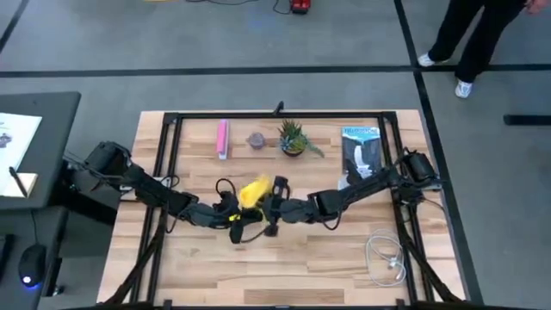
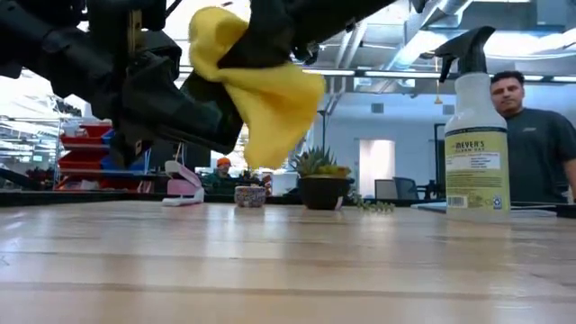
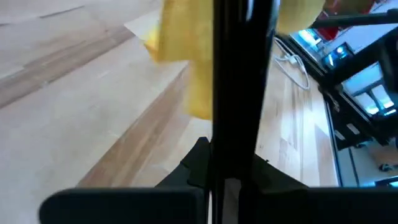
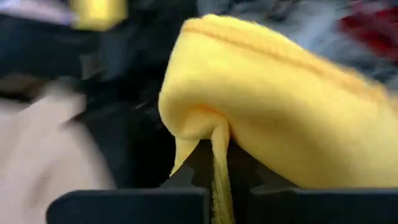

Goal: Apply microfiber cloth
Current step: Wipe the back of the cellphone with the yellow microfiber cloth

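Wood table (image 1: 284,267): pink bar (image 1: 222,139), potted plant (image 1: 293,138), white cable (image 1: 385,256).

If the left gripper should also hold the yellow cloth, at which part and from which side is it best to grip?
Probably the loose lower corner of the microfiber cloth, approached from below. The right gripper already pinches a fold at the top, so the cloth hangs bunched above the table, with its free end downward.

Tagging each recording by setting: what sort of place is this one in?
Probably an open robotics lab or workshop: a wooden table inside a dark frame on grey taped floor, ceiling strip lights, red storage bins and a person standing beyond.
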